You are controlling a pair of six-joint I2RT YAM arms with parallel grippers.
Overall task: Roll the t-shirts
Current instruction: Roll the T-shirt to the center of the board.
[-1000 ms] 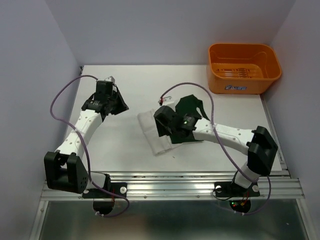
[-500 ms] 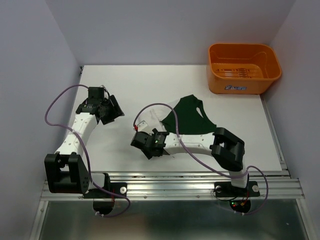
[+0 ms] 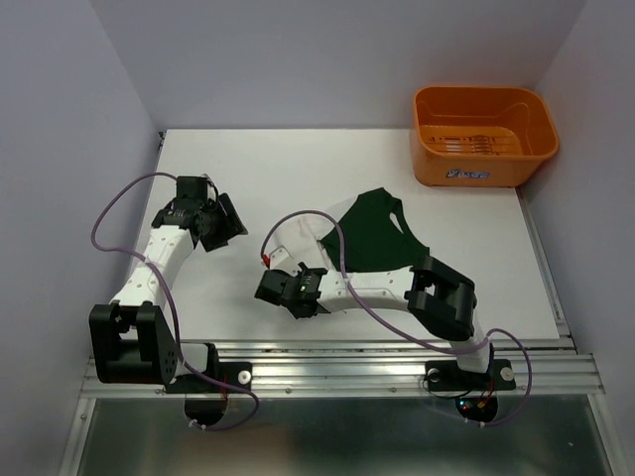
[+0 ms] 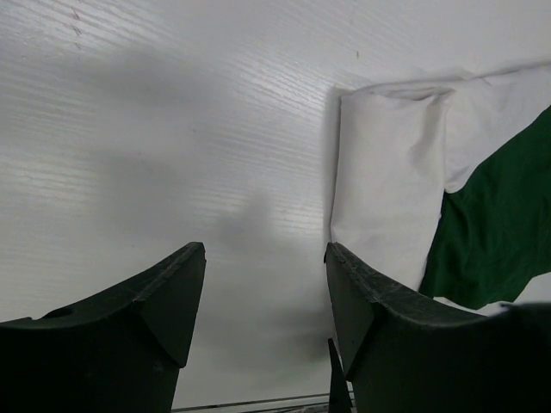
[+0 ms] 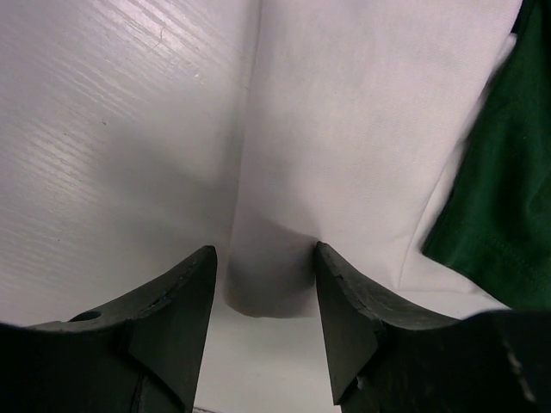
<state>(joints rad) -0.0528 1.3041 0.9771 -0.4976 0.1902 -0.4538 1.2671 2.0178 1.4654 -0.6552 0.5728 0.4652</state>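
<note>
The white t-shirt lies as a narrow folded strip on the table, and the dark green t-shirt is spread against its right side. My right gripper is low at the strip's near end. Its jaws are open in the right wrist view, and the end of the white strip lies between them. The green cloth is to the right. My left gripper hovers left of the shirts, open over bare table. Ahead on its right are the white strip and the green cloth.
An orange plastic basket stands at the table's far right corner. Grey walls close in the table on the left, back and right. A metal rail runs along the near edge by the arm bases.
My right gripper left the top of the shirts and swung left and nearer, down to the white strip's near end. My left gripper opened and drew slightly nearer.
</note>
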